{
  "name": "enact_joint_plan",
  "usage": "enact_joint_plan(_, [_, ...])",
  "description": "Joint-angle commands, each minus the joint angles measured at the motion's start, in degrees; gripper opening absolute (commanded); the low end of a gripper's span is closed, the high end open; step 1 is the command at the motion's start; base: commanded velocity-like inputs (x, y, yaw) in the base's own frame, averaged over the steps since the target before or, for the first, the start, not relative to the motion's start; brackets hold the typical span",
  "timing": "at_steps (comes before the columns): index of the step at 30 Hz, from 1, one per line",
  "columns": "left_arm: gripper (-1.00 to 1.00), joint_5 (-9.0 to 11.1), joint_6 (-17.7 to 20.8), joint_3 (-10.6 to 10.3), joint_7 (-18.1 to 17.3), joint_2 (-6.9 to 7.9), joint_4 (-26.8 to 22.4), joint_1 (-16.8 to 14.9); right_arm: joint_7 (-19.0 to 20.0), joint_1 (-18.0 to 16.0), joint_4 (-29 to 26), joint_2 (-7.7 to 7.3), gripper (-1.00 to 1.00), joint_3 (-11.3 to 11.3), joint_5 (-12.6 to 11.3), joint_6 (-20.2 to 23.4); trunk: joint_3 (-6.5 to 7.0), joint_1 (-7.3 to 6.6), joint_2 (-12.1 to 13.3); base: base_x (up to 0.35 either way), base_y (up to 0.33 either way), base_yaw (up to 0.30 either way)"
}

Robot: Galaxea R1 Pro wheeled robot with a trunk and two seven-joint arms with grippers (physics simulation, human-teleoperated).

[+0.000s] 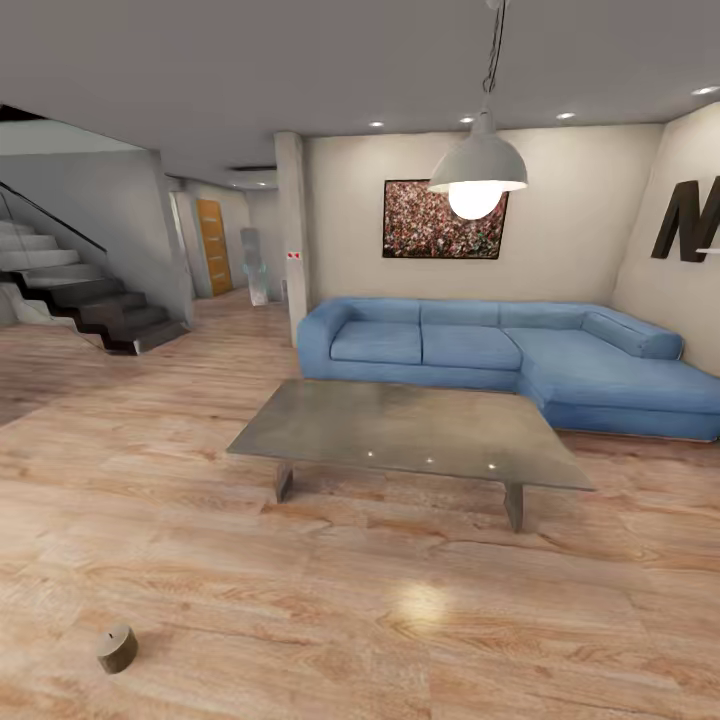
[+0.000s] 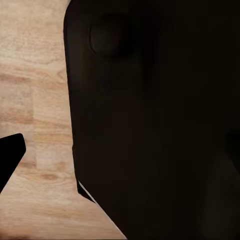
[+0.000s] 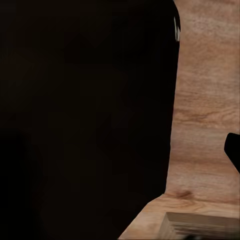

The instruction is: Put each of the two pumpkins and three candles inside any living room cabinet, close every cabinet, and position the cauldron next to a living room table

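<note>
One candle (image 1: 117,647), a short tan cylinder with a tiny wick, stands on the wood floor at the near left in the head view. The table (image 1: 400,430), low with a glossy grey top on two slab legs, stands in the middle of the room beyond it. In the left wrist view a black fingertip (image 2: 10,155) hangs over the floor beside a large dark body. The right wrist view has a black fingertip (image 3: 234,150) at its edge, also over the floor. The pumpkins, the cabinet and the cauldron are out of view.
A blue corner sofa (image 1: 500,350) runs along the far wall behind the table. A pendant lamp (image 1: 478,170) hangs above it. Stairs (image 1: 90,300) rise at the left and a pillar (image 1: 292,230) stands by the hallway. Open wood floor (image 1: 380,620) lies in front of the table.
</note>
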Motion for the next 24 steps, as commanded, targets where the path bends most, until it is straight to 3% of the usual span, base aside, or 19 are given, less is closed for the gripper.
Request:
enact_joint_plan(1, [1.0,0.33,-0.33,0.04,0.05,0.12,-0.33,0.05,0.29,-0.34,0.33,0.33,1.0,-0.09,0.21,-0.33,-0.03,0.0,-0.03,0.0,0.0,0.0])
enact_joint_plan(4, [1.0,0.49,-1.3,0.03,-0.09,0.17,-1.28,0.0,0.15,-1.02,0.27,1.3,1.0,-0.08,0.1,-1.3,-0.03,0.0,-0.03,0.0,0.0,0.0])
enact_joint_plan(8, [1.0,0.35,-1.27,0.07,-0.31,0.14,-2.21,-0.03,-0.05,-0.95,-0.1,0.22,1.0,-0.08,-0.13,-2.17,-0.03,0.0,-0.03,0.0,0.0,0.0])
enact_joint_plan(17, [1.0,0.29,-0.05,0.16,-0.35,0.09,-3.24,0.0,-0.28,-0.97,-0.17,0.09,1.0,-0.09,-0.17,-3.89,-0.03,0.0,-0.03,0.131,0.049,0.001])
enact_joint_plan(24, [1.0,0.27,-1.1,0.24,-0.37,-0.09,-3.25,0.0,-0.67,-0.97,-0.17,0.32,1.0,-0.09,-0.18,-4.29,-0.03,0.0,-0.03,0.052,0.025,0.199])
